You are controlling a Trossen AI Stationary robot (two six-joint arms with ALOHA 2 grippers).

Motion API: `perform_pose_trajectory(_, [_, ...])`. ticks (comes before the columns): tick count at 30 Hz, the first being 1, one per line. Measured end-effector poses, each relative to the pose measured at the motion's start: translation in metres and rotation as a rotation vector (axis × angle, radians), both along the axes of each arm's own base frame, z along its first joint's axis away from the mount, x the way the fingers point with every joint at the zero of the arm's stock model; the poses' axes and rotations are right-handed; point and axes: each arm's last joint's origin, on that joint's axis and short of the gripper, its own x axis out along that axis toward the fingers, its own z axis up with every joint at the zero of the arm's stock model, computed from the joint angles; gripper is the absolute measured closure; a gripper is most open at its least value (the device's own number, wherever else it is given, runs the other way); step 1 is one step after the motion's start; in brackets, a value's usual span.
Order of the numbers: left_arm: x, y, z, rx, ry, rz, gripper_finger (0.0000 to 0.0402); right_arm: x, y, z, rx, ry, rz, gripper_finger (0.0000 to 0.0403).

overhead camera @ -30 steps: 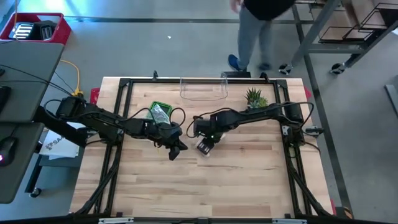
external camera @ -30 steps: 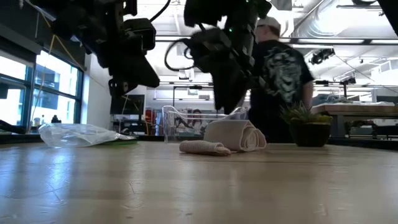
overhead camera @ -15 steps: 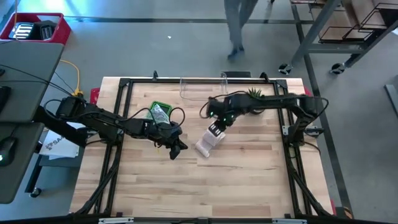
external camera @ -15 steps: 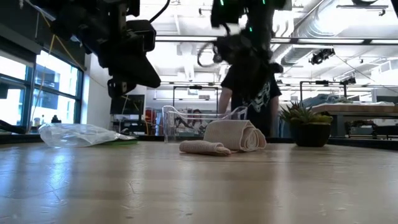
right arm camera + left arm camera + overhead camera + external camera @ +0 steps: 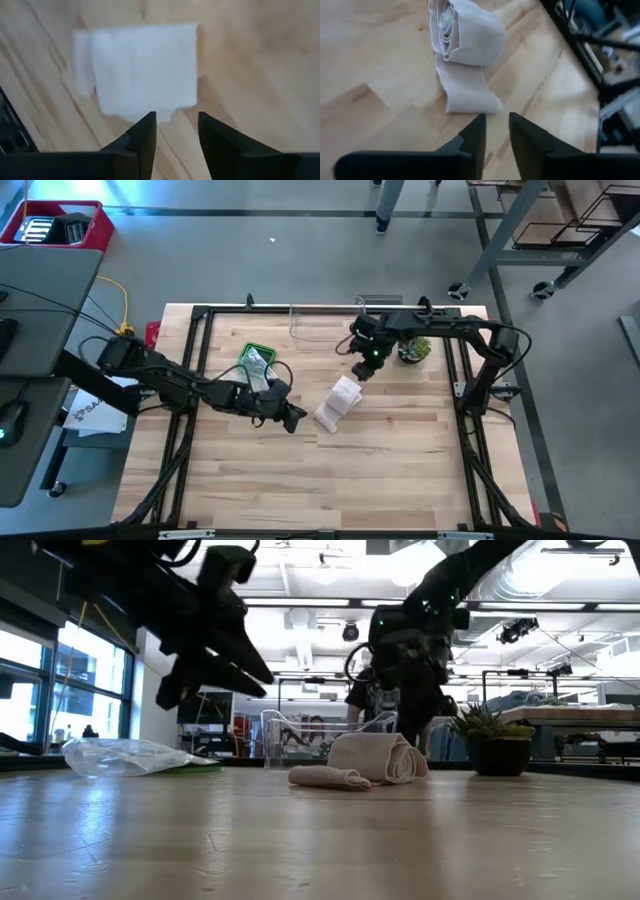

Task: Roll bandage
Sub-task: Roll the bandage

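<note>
The white bandage (image 5: 340, 402) lies on the wooden table, mostly wound into a loose roll (image 5: 465, 30) lying on its side. Its short free tail (image 5: 470, 90) lies flat on the table, toward my left gripper. That gripper (image 5: 298, 420) hovers just to the left of the tail, slightly open, with nothing between its fingers (image 5: 496, 135). My right gripper (image 5: 362, 370) hangs above the table on the roll's far side, open and empty (image 5: 177, 130). It looks down at the bandage (image 5: 145, 70). In the low view the roll (image 5: 378, 757) and tail (image 5: 328, 778) rest on the tabletop.
A green tray holding a clear plastic bag (image 5: 257, 360) sits behind my left arm. A clear plastic container (image 5: 328, 320) stands at the far edge and a small potted plant (image 5: 413, 348) at the far right. A person's legs (image 5: 385, 205) show beyond the table.
My right gripper has drawn back from over the bandage toward the table's far right and now hangs near the plant. My left gripper has rolled about its own axis and edged toward the bandage's tail. The bandage has stayed where it lay.
</note>
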Motion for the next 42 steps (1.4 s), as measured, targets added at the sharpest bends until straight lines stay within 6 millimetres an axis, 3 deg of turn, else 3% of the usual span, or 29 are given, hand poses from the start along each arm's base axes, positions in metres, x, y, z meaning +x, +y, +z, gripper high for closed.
perform_pose_trajectory(6, [0.017, -0.011, -0.025, -0.105, 0.008, 0.077, 0.0256, -0.002, -0.001, -0.022, 0.047, -0.036, 0.031, 0.0238])
perform_pose_trajectory(9, [0.03, -0.015, -0.026, -0.12, -0.005, 0.12, 0.024, 0.002, -0.003, -0.029, 0.002, -0.058, 0.054, 0.0227])
perform_pose_trajectory(17, [0.057, -0.021, -0.031, -0.142, -0.009, 0.157, 0.0233, 0.011, -0.005, -0.051, 0.026, -0.052, 0.065, 0.0224])
perform_pose_trajectory(25, [0.057, -0.022, -0.036, -0.152, 0.057, 0.135, 0.0233, 0.022, 0.008, -0.052, 0.051, -0.105, 0.087, 0.0226])
perform_pose_trajectory(28, [0.057, -0.023, -0.037, -0.169, 0.071, 0.11, 0.0233, 0.026, 0.017, -0.053, 0.007, -0.06, 0.055, 0.0257])
perform_pose_trajectory(33, [0.049, -0.021, -0.031, -0.143, 0.133, 0.097, 0.0233, 0.029, 0.028, -0.054, -0.022, 0.002, 0.004, 0.0383])
perform_pose_trajectory(38, [0.027, -0.016, -0.011, -0.035, 0.252, 0.072, 0.0233, 0.016, 0.03, -0.059, 0.039, 0.131, -0.114, 0.0399])
perform_pose_trajectory(42, [0.007, -0.009, 0.006, 0.096, 0.34, 0.047, 0.0233, -0.005, 0.047, -0.066, 0.124, 0.159, -0.207, 0.0401])
